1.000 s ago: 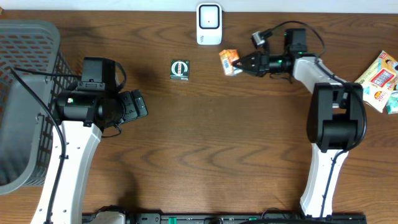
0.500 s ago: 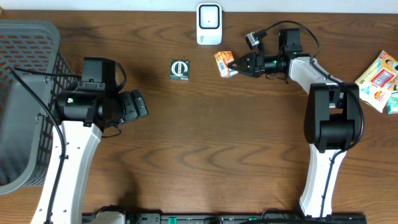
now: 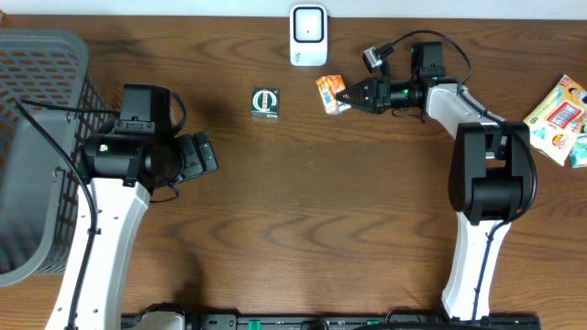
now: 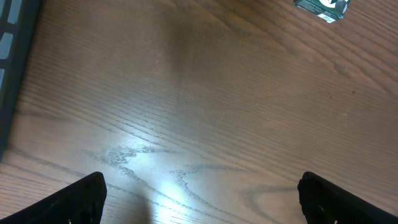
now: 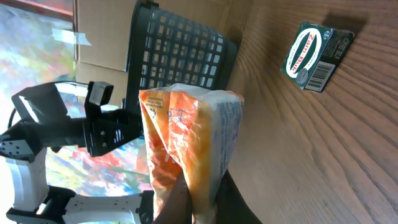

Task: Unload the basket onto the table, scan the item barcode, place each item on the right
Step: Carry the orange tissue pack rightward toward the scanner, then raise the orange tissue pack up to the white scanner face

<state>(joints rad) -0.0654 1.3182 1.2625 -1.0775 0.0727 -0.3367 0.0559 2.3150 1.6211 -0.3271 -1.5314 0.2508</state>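
1. Closest in, along the front edge of the table (image 3: 303, 229), the two arm bases are seen, one toward each front corner.
2. A bit further back, toward the left edge, the left gripper (image 3: 204, 153) is parked with its fingers spread wide and released (just bare wood grain is caught by its wrist camera, plus a sliver of the box at the top and the basket's edge at the left).
3. The left edge is taken up by a grey basket (image 3: 55, 41), which runs into the far left corner.
4. Over at the right edge, some colourful packets (image 3: 561, 117) are piled loosely.
5. Past the middle, left of centre, a small green box (image 3: 265, 102) is laid flat, well apart from both grippers.
6. Just right of it, the orange snack packet (image 3: 330, 92) is pinched at its right end by the right gripper (image 3: 347, 93), jaws clenched on it. From the right wrist it's seen end-on and crinkled. It's held up off the wood.
7. At the far edge, about mid-way along, the white scanner (image 3: 308, 35) is sat. The packet is held near it, slightly to its right, not touching.
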